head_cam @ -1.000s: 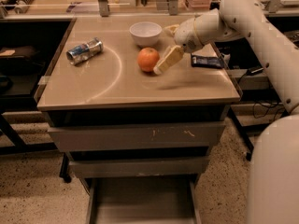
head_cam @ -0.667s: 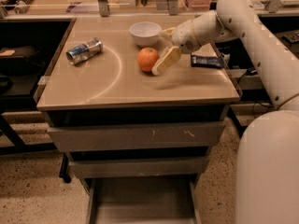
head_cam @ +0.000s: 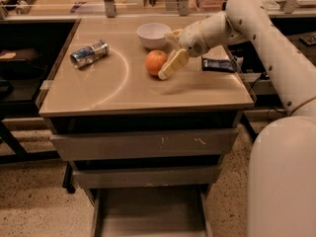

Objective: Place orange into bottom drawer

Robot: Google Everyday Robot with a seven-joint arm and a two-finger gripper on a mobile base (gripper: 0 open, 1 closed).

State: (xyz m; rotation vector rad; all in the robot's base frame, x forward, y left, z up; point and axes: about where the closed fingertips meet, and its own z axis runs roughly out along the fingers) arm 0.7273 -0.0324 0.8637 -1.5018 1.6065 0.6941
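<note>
The orange sits on the tan table top, just in front of the white bowl. My gripper reaches in from the right and is open. Its near fingertip lies against the orange's right side, and the far one is by the bowl's right rim. The orange is not held. The bottom drawer is pulled out below the table front, and its flat grey floor shows with nothing in it.
A white bowl stands behind the orange. A crushed can lies at the left of the table. A dark packet lies at the right edge. The scratched upper drawer front and the middle one are shut.
My gripper has moved a little to the left, closing up on the orange's right side. The orange, bowl and can have not moved.
</note>
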